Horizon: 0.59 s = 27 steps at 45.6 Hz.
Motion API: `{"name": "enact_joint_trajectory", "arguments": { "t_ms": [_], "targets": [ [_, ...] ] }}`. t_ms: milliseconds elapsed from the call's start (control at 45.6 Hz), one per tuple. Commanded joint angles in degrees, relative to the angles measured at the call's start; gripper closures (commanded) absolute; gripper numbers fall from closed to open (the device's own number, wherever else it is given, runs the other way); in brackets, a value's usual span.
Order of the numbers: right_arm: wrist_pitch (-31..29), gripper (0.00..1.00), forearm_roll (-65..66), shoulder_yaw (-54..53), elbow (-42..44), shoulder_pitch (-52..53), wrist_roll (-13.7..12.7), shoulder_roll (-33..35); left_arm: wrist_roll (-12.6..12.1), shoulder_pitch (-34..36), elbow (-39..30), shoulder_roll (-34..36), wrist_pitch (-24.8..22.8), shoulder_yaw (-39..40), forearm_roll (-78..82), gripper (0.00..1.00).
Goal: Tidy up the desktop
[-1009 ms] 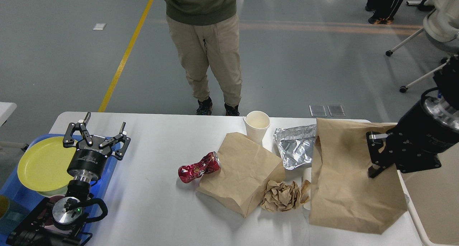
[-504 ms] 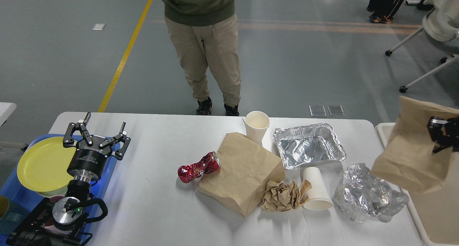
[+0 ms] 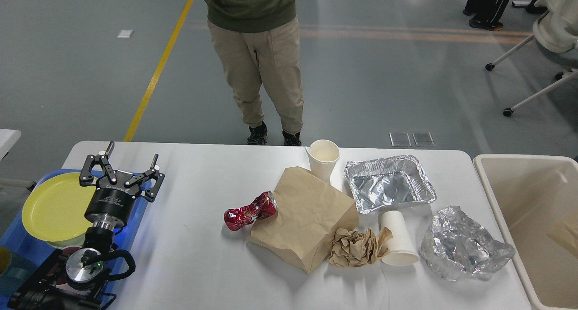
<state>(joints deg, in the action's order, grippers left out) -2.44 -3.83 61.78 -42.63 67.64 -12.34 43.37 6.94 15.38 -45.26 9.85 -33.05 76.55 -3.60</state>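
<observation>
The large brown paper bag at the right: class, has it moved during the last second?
Yes. It left the desktop, passing right over its right edge, and now hangs from my right gripper over the beige bin, only a corner showing.

No lettering can be read on anything in view.

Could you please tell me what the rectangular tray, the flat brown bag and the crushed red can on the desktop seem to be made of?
The rectangular tray looks like thin aluminium foil: shiny silver, with a creased floor and crimped rim. The flat brown bag appears to be matte kraft paper, with soft folds and no gloss. The crushed red can is probably thin printed metal: glossy, dented, with a silvery end.
</observation>
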Motion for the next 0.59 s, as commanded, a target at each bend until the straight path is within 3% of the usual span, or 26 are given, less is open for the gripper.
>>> {"name": "enact_joint_trajectory", "arguments": {
  "t_ms": [0,285,570],
  "targets": [
    [2.79,1.00,-0.04,-7.19,9.47,-13.12,0.04,-4.34,0.00,0.00,0.00,0.00,0.00,0.00,0.00,0.04],
    [4.73,1.00,-0.13,-18.27,36.64,-34.59,0.21,-19.81,0.00,0.00,0.00,0.00,0.00,0.00,0.00,0.04],
    [7.36,1.00,-0.22,-19.41,38.24,-38.11,0.21,-24.91,0.00,0.09,0.00,0.00,0.00,0.00,0.00,0.04]
  ]
}}
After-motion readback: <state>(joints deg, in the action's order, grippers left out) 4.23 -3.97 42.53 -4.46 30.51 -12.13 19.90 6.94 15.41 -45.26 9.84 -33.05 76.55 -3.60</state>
